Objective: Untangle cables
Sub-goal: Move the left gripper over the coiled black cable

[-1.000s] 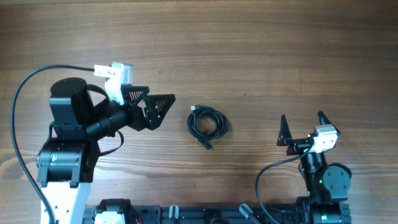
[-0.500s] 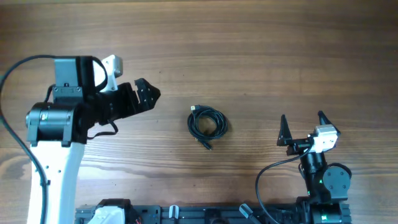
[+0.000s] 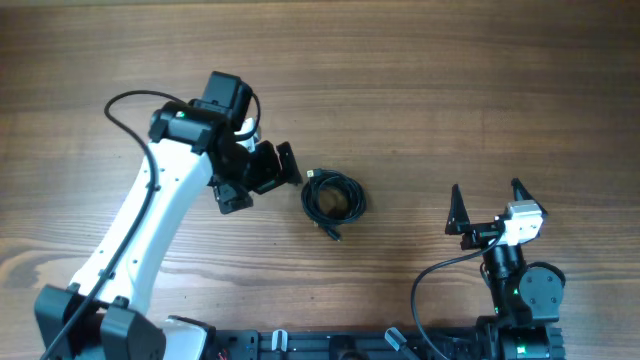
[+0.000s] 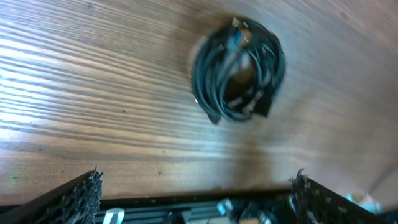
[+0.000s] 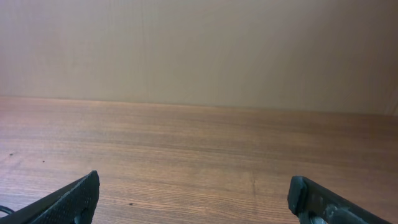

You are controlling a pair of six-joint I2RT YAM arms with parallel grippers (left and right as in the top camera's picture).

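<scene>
All the untangling looks left to do: the cables [image 4: 205,81] lie coiled just ahead of the wide-spread left gripper [image 4: 196,182], with the right gripper [image 3: 486,187] likewise spread, well away.

We count one coil of thin black cords [image 3: 334,197], just ahead of the left gripper [image 4: 196,202]; its separate cords cannot be counted. Two plug ends [image 3: 312,176] show. With the right gripper [image 3: 486,192], grippers total two. One brown wooden table [image 3: 450,80].

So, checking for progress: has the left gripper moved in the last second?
Yes. The left gripper has shifted right, toward the coiled cable, which has not moved, and now sits just off its left edge.
</scene>
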